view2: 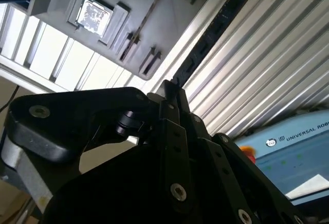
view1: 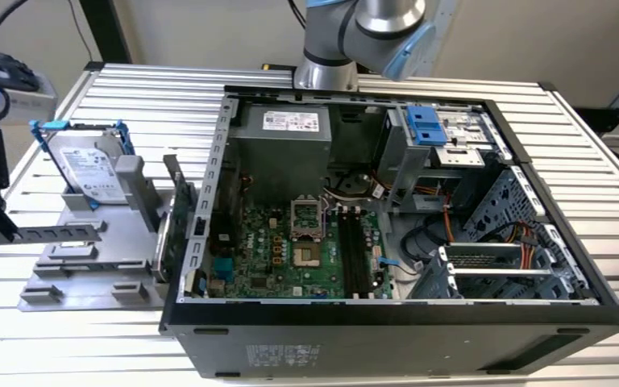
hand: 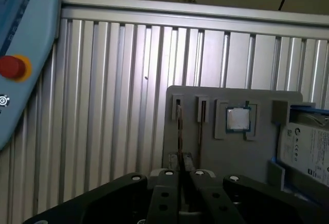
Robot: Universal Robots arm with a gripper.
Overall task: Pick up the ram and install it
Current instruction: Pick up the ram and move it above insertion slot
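The ram (view1: 62, 234) is a long dark stick with a row of chips. It pokes out level from my gripper (view1: 9, 233) at the exterior view's far left, over the left side of the grey holder (view1: 84, 270). In the second wrist view the ram (view2: 216, 29) runs away from the closed fingertips of the gripper (view2: 172, 88). The first wrist view has the ram (hand: 179, 142) edge-on, as a thin line rising from the gripper (hand: 180, 171). The gripper is shut on the ram. The long black slots (view1: 355, 254) lie on the motherboard (view1: 277, 262) inside the open case.
The holder carries a hard drive (view1: 86, 173) and a square chip (hand: 239, 118) beside two narrow slots (hand: 177, 110). The computer case (view1: 396, 322) has tall walls. A pendant with a red button (hand: 11, 67) lies on the ribbed table (hand: 113, 90).
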